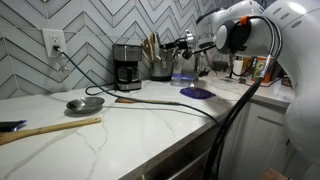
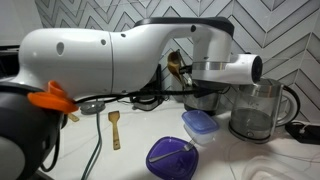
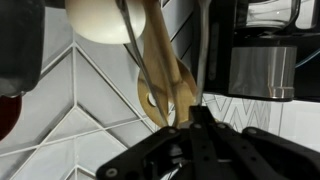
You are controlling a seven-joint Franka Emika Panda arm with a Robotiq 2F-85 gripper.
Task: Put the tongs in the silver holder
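**The tongs (image 3: pixel 200 55) at a crowded holder: mind the snag**

The tongs look to be the slim silver bar rising from your gripper (image 3: pixel 195 112), whose fingers seem pinched together on it. That puts them near the top of the silver holder (image 1: pixel 160 70), which stands at the counter's back edge beside the coffee maker (image 1: pixel 127 66). The wooden spoons (image 3: pixel 162 78) crowd its mouth. Come in off-line and the tongs could jam on a spoon or the rim, twist in your grip, or tip the holder. The wrist view shows neither the holder's mouth nor the tongs' ends, and in both exterior views the tongs are hard to pick out
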